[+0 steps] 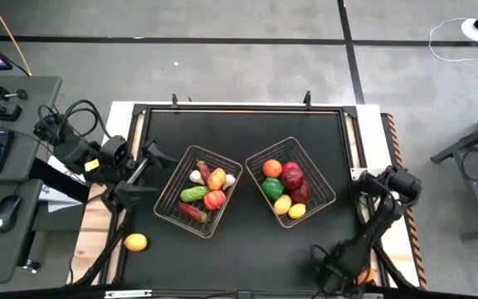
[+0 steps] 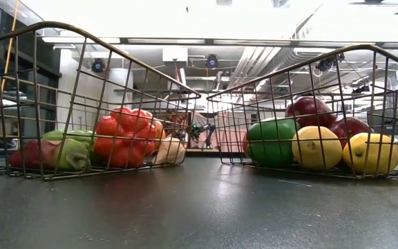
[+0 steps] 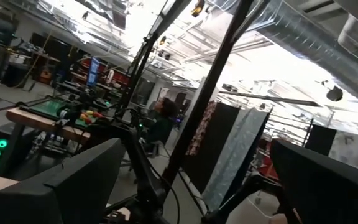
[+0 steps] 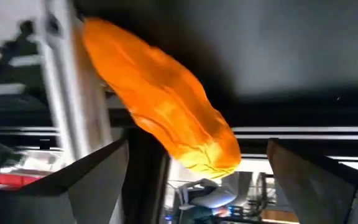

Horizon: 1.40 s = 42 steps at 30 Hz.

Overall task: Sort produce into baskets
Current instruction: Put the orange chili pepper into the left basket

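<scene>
Two baskets are sitting mid-frame, left basket [image 1: 197, 192] and right basket [image 1: 290, 182], both holding produce. Your right gripper [image 4: 194, 180], lower right, is hanging spread beside an orange piece [image 4: 160, 102]; your left gripper [image 3: 194, 186], spread, is waiting left.

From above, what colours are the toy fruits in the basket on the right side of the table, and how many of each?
orange fruit: 1
red fruits: 3
green fruit: 1
yellow fruits: 2
Total in the right basket: 7
</scene>
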Motion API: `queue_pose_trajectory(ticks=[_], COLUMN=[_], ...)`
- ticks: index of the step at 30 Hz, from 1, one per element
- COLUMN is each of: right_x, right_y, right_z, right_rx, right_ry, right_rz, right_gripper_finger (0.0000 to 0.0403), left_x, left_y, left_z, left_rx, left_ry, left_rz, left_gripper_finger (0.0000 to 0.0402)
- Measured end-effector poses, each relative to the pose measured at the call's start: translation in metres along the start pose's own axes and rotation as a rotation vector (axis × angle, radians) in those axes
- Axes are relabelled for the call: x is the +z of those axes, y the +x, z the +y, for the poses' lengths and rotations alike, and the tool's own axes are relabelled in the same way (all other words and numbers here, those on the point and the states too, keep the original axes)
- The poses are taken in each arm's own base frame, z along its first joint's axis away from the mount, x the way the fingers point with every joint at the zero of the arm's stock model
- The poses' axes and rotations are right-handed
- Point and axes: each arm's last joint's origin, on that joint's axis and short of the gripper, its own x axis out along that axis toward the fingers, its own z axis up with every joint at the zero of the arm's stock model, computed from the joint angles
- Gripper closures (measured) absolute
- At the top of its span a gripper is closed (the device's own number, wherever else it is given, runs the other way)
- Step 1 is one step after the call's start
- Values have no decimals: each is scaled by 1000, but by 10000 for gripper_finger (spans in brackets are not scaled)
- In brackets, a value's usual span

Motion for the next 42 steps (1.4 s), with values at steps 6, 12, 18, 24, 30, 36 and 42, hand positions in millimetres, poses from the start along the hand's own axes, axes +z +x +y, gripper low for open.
queue_pose_trajectory(ticks=[6, 12, 18, 24, 30, 36, 42], right_x=[-1, 2, 3, -4, -17, -2, 32], right_y=[16, 25, 28, 4, -66, -158, -241], right_z=[-5, -10, -14, 3, 21, 22, -2], right_rx=[-14, -14, -24, -48, -131, -181, -151], right_ry=[-26, -26, -9, -65, -134, -119, -27], right_rz=[5, -5, -1, -101, -416, -927, -1354], right_gripper_finger=[29, 35, 121, 287, 344, 317, 238], left_x=[1, 2, 2, 2, 3, 3, 2], left_y=[1, 2, 2, 2, 2, 1, 1], left_z=[2, 5, 7, 8, 9, 9, 9], left_rx=[32, 54, 104, 136, 159, 180, 178], left_ry=[3, 8, 9, 1, 2, 18, 19], left_rz=[-10, -19, -33, -44, -50, -53, -47], left_gripper_finger=[3, 3, 3, 3, 3, 3, 3])
